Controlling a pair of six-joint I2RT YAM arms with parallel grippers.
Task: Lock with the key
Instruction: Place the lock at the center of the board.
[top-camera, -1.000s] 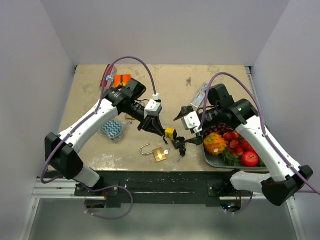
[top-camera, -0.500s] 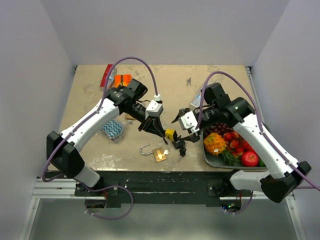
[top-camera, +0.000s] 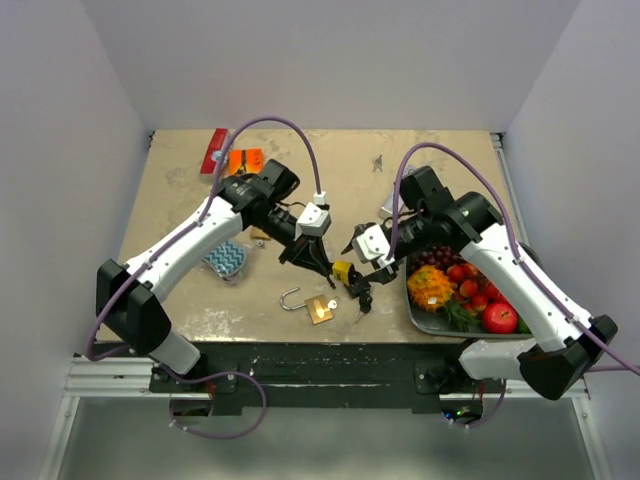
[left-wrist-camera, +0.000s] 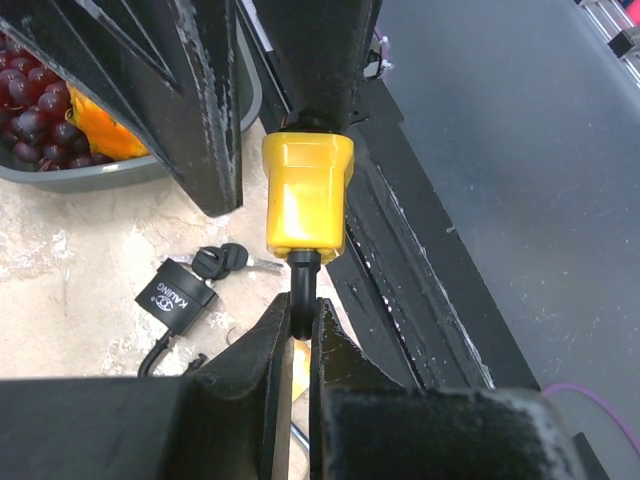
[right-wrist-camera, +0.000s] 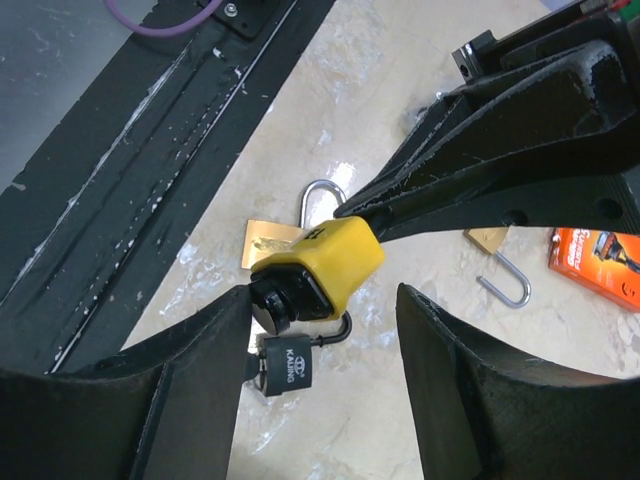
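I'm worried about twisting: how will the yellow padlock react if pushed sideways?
Probably rigid: the yellow padlock looks like a solid block. Pinched only by its thin shackle in the left gripper, it may pivot. It looks glossy, so possibly slippery.

The yellow padlock (left-wrist-camera: 308, 195) wears a smooth plastic skin with a soft sheen. My right fingers (right-wrist-camera: 190, 400) are matt black and rough-grained. The table (right-wrist-camera: 400, 90) looks like mottled stone, glossy in patches. The brass padlock (top-camera: 321, 311) has a bright polished metal shackle.
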